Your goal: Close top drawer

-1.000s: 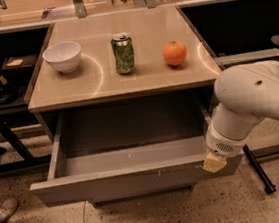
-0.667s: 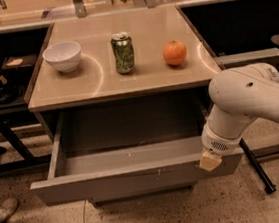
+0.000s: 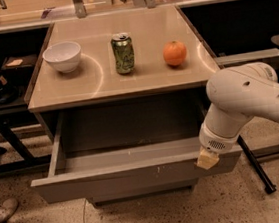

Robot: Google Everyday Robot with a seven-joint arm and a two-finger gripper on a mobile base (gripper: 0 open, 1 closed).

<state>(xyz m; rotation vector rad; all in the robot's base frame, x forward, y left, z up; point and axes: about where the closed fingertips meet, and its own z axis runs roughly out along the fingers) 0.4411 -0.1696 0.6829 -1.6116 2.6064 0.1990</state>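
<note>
Since 1.0 s ago: arm and gripper have shifted slightly left along the drawer front. The top drawer has moved slightly inward.

Top drawer: pulled well out from the cabinet, directly under the tan top. The flat grey front faces the camera, with a small pale scratch near the middle. Only the drawer's own grey floor and side walls show inside.

On the cabinet top, left to right and well apart:
- white bowl, upright; the part of its inside that shows is plain white.
- green drink can, upright, top closed as far as can be seen.
- orange, nearest the right edge.

Gripper: its tan tip is at the right end of the drawer front, at the top edge, apparently touching it. It points down and left from the white wrist. Whether it is spread or closed cannot be told, since only one blunt tan end shows. It holds nothing that can be seen.

The arm's bulky white link hangs over the drawer's right corner and hides that corner.
</note>
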